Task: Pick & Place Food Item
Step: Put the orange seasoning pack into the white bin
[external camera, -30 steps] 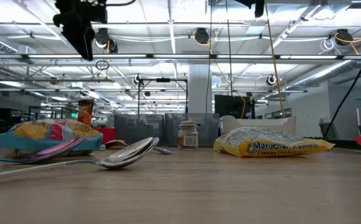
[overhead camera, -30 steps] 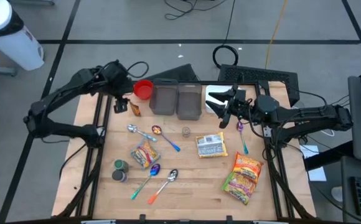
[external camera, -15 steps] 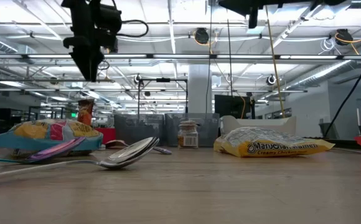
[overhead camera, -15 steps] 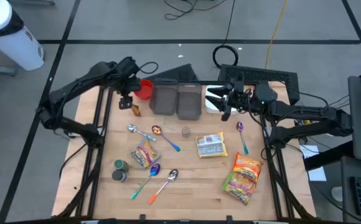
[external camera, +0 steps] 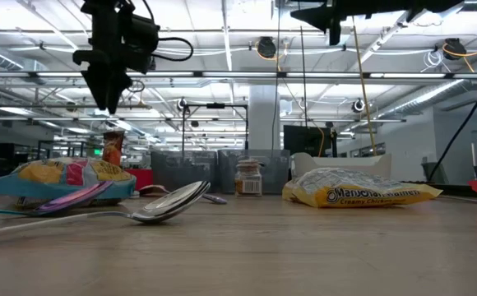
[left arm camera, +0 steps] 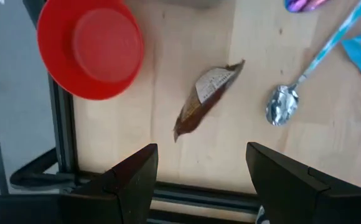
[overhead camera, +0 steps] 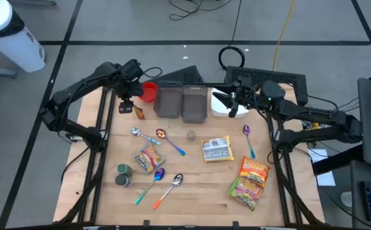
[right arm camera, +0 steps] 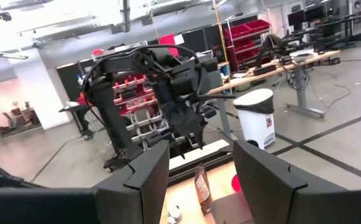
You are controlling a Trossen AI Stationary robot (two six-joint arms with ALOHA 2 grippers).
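High view: the left gripper hangs over the worktop's far left corner, released and empty, just beside the red bowl and above the small brown packet. The right gripper hangs over the white dish at the far edge, its fingers apart with nothing between them. Two grey bins sit between the grippers along the far edge. A small jar and a ramen pack lie mid-worktop; an orange noodle bag lies toward the near right corner, a purple spoon near the right edge. A colourful snack bag, two cans and several spoons crowd the near left part. The widest bare wood is along the near edge at the middle.

Low view: the left gripper hangs well above the worktop, the right arm higher still at the top edge. A silver spoon lies nearest, the snack bag behind it, the ramen pack to the right.

Left wrist view: the fingers stand apart over the brown packet, which stands upright on the wood close to the worktop's edge rail, with the red bowl beside it and a spoon on the other side.

Right wrist view: the fingers stand apart, nothing held; beyond them are the left arm and the brown packet.
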